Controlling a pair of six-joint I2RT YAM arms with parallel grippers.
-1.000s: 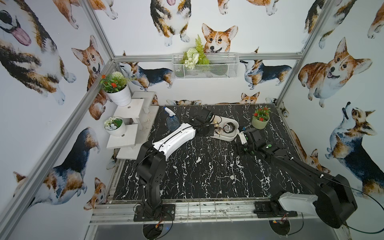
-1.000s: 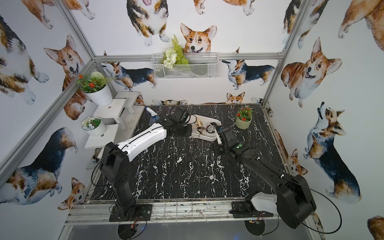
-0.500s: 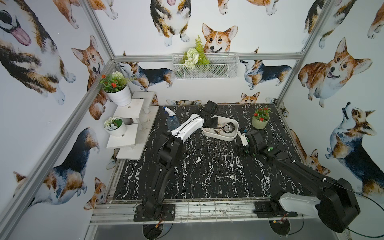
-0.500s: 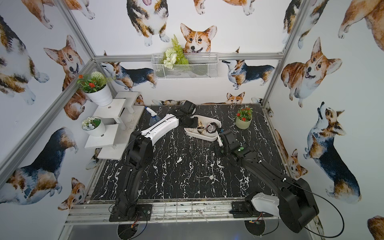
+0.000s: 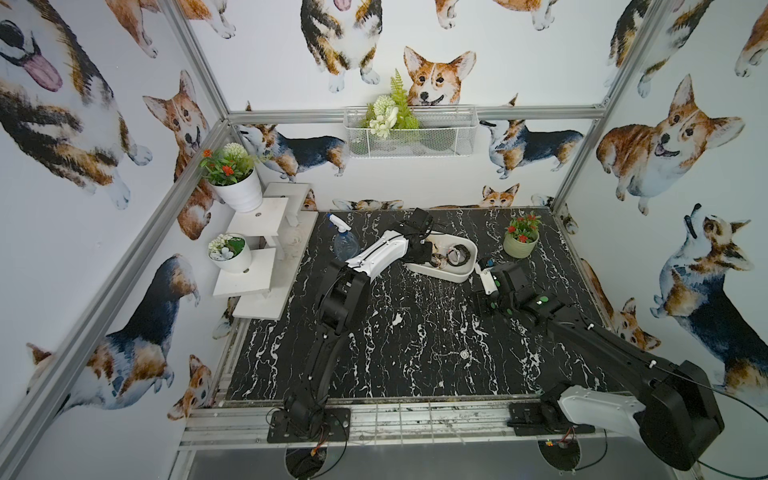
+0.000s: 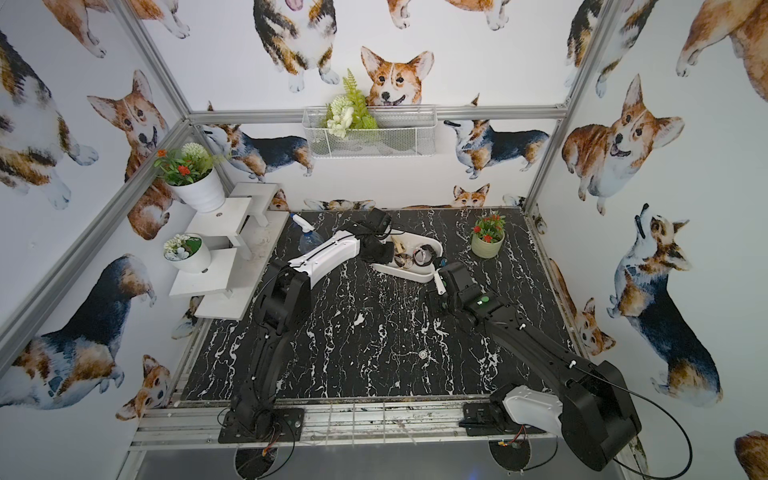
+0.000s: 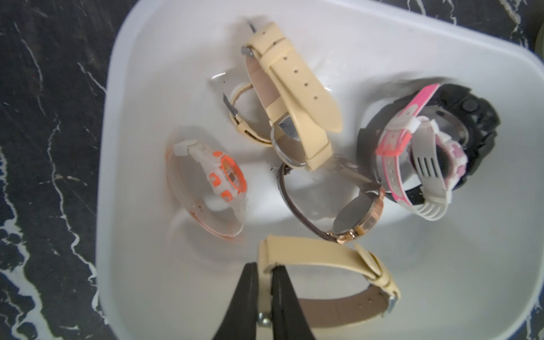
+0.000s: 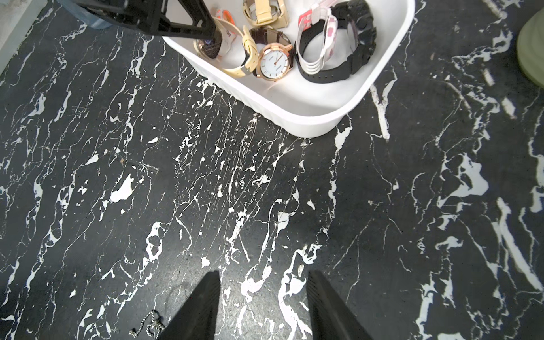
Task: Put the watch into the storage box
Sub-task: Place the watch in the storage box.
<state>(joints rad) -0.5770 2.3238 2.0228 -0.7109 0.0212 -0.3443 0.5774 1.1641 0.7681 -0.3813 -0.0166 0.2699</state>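
Observation:
The storage box (image 7: 441,265), a white shallow tub, stands at the back of the black marble table (image 5: 415,332) in both top views (image 6: 409,275). My left gripper (image 7: 264,266) hangs inside its left end, shut on the strap of a cream watch (image 7: 323,256) that hangs just above the box floor. Several other watches lie in the box: an orange-and-white one (image 7: 223,173), a second cream one (image 7: 294,97), a rose-gold one (image 7: 353,212) and a pink-and-white one (image 7: 412,153) on a black one (image 7: 471,117). My right gripper (image 8: 263,275) is open and empty over bare table, in front of the box's right corner (image 8: 309,123).
A small metal chain (image 8: 147,325) lies on the table by my right gripper. A spray bottle (image 5: 345,241) stands left of the box and a green flower pot (image 5: 521,243) to its right. White stepped shelves (image 5: 266,257) with plants fill the left side.
My left arm has swung forward and brought the cream watch down into the box's left end. The right arm has barely moved.

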